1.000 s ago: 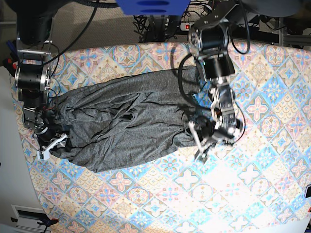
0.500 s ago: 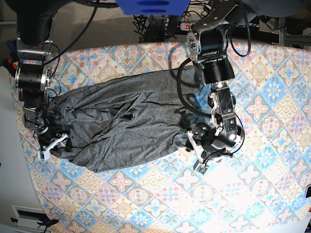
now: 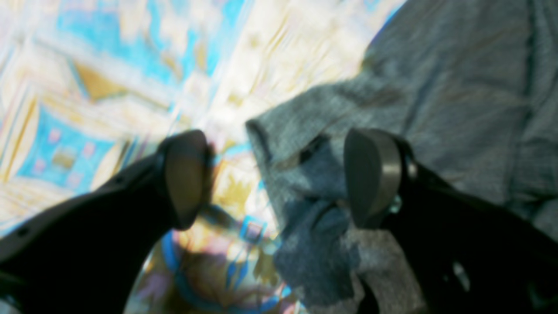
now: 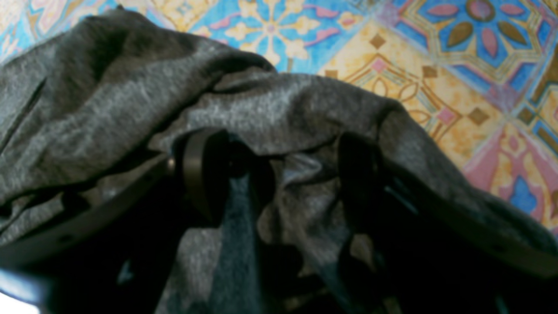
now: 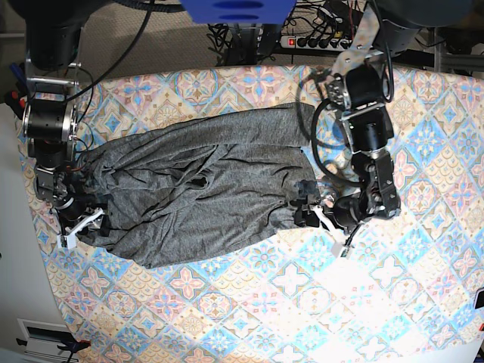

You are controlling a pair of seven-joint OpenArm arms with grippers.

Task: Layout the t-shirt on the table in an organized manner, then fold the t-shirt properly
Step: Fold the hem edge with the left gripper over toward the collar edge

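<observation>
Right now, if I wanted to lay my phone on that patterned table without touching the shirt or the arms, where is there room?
The widest bare stretch of the table is the near side, below the t-shirt. There is also room at the far right, beyond the left gripper. The middle is crowded: the shirt covers it, the right gripper sits at its left end and the left gripper at its right end.

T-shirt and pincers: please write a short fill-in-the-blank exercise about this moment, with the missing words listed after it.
1. The t-shirt is dark ____ in colour.
2. The left pincer has its jaws ____, with a corner of the t-shirt between them.
3. The right pincer is at the shirt's end near the base view's ____ edge.
4. The table is covered by a cloth with a ____ pattern.

Missing words: grey; open; left; tile
</observation>
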